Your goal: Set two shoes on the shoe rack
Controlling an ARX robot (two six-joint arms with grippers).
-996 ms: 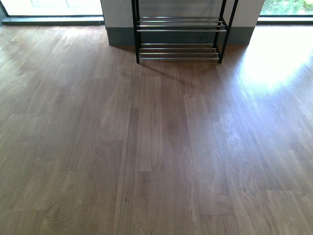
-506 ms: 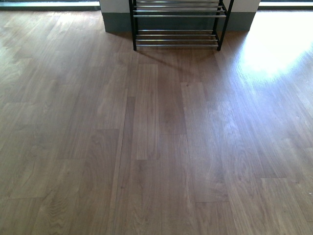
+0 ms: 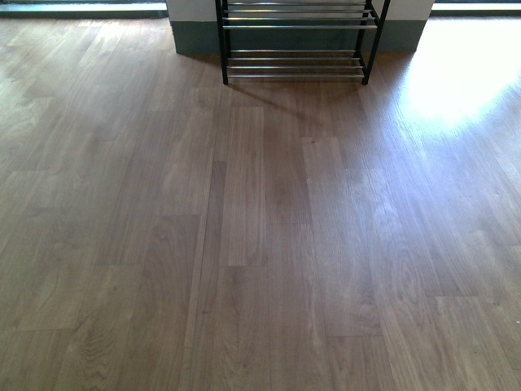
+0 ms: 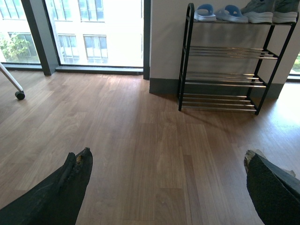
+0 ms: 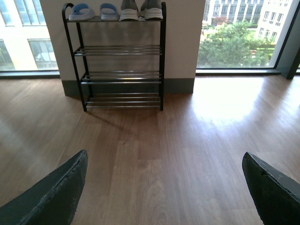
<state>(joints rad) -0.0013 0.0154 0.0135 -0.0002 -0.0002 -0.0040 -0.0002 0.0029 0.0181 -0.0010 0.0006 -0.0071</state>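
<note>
I see the rack point(image 3: 295, 49) at the far end of the wood floor point(image 3: 260, 244), against the wall, its lower tiers bare. On its top tier the two shoes point(image 5: 139, 9) sit side by side, just beside a pair of blue sandals point(image 5: 92, 11). My left gripper point(image 4: 164, 187) and right gripper point(image 5: 164, 187) both gape wide with nothing between their fingers, well back from the rack.
</note>
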